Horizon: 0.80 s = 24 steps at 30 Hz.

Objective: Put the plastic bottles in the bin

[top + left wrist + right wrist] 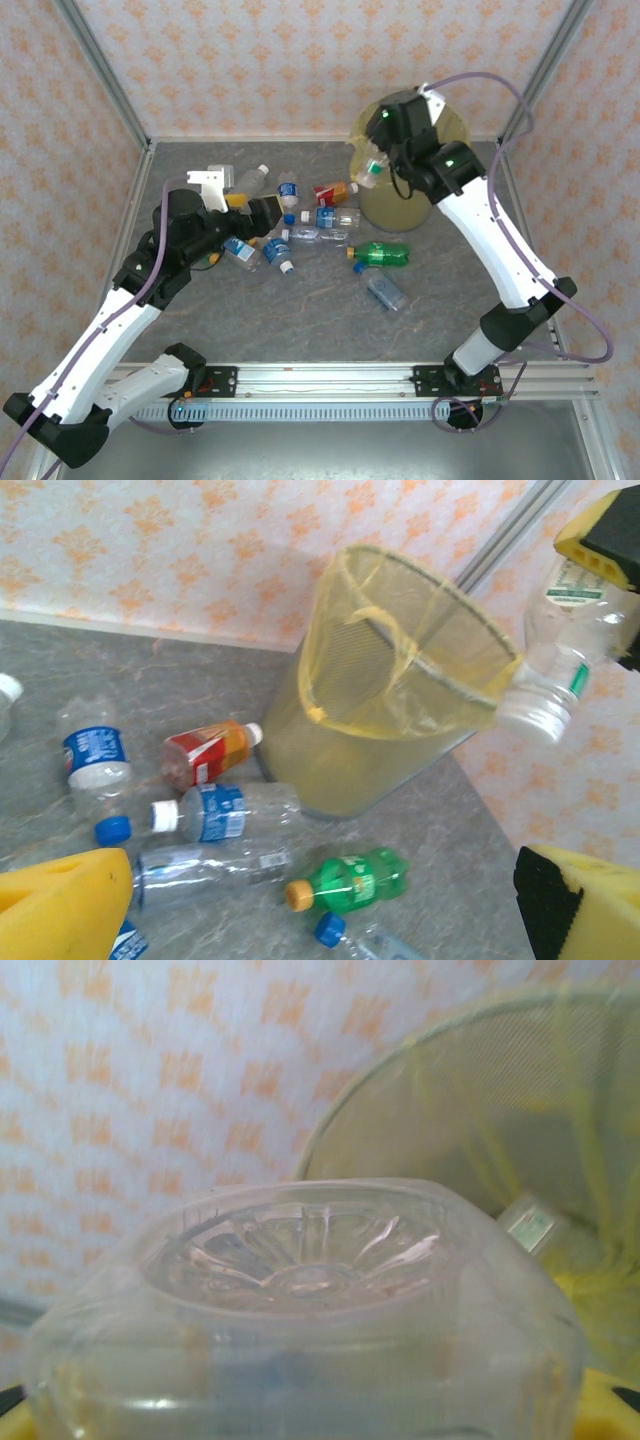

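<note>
My right gripper (383, 150) is shut on a clear bottle (371, 172) with a white cap, held tilted at the near-left rim of the yellow bin (440, 205). In the left wrist view the held bottle (560, 650) hangs cap-down beside the bin's rim (400, 640). The right wrist view looks at the bottle's ribbed base (300, 1290), with the bin (520, 1110) behind it. My left gripper (258, 215) stands open over the scattered bottles, and its yellow fingers (60, 905) are wide apart with nothing between them. A red-orange bottle (335, 190), a green bottle (383, 254) and several blue-labelled ones (335, 216) lie on the table.
The grey table (300, 320) has bare room in front of the bottles. Patterned walls and metal posts (100, 70) close in the back and sides. A blue-capped bottle (385, 291) lies apart, nearer the front. A rail (320, 378) runs along the near edge.
</note>
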Available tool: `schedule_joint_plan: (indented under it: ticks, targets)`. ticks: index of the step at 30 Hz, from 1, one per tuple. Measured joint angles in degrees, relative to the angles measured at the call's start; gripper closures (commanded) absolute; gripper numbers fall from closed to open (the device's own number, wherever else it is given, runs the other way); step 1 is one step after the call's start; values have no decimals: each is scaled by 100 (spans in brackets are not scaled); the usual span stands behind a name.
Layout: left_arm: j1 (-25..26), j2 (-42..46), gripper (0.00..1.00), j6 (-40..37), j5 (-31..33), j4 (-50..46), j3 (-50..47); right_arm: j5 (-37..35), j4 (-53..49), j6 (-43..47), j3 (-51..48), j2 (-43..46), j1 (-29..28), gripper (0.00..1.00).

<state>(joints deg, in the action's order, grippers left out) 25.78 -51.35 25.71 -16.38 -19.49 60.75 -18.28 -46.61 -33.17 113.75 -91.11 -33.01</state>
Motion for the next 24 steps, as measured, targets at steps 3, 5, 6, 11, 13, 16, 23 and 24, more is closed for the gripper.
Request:
schedule_joint_plan:
  ticks: [3,5,6,11,13,16,23,24]
  targets:
    - [0,-37,1,127,-234,120,61,2,52,116,260,-125,402,44]
    - [0,-131,1,173,-424,140,195,2,120,175,284,-181,640,44]
    - [11,-205,1,197,-540,186,297,2,149,199,284,-216,756,44]
    - [81,-348,1,341,-955,483,490,2,271,278,284,-457,1209,43]
    - [87,-354,1,385,-1045,520,496,2,299,326,284,-581,1333,42]
    - [111,-354,1,426,-1069,520,496,0,317,387,284,-780,1460,41]
    - [111,-380,1,428,-933,431,621,33,348,476,284,-1161,1620,32]
    - [111,-380,1,428,-883,428,634,35,350,503,284,-1185,1622,27]
